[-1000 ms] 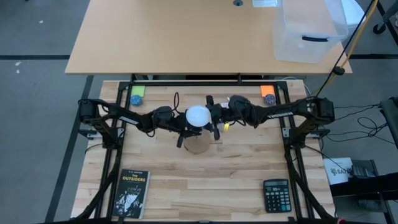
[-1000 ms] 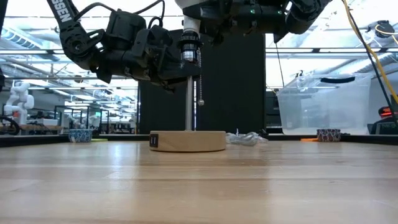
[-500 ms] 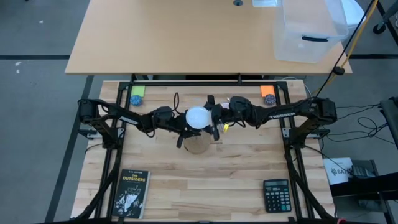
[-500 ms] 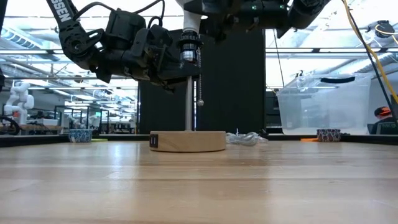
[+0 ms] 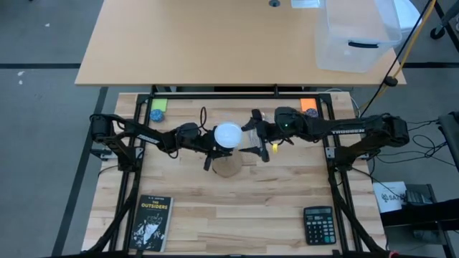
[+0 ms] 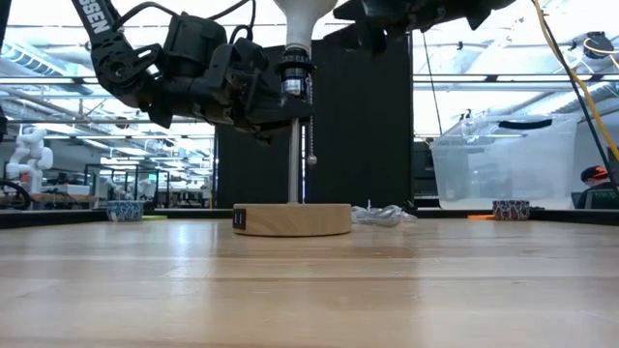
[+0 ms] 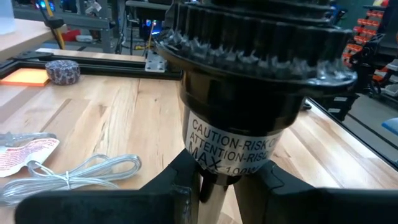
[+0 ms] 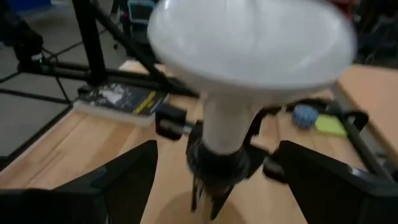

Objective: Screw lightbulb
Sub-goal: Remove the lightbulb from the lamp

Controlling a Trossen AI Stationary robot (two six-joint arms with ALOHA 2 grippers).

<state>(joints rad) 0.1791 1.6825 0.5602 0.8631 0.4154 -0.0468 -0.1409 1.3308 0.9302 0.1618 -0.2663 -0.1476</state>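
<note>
Light butcher-block wooden table point(image 5: 229, 208) carries the whole set-up. Two dark arms reach in toward mid-table. Left gripper point(image 5: 209, 144) clamped narrow on thin metal post, just under the black ribbed lamp socket. Right gripper point(image 5: 257, 136) spread wide, just beside the bulb, touching nothing. Round tan wooden lamp base point(image 6: 292, 219) bears a thin metal post point(image 6: 293, 159). White frosted round lightbulb point(image 5: 229, 134) sits upright in the socket atop the post, free of the right fingers point(image 8: 118, 180).
</note>
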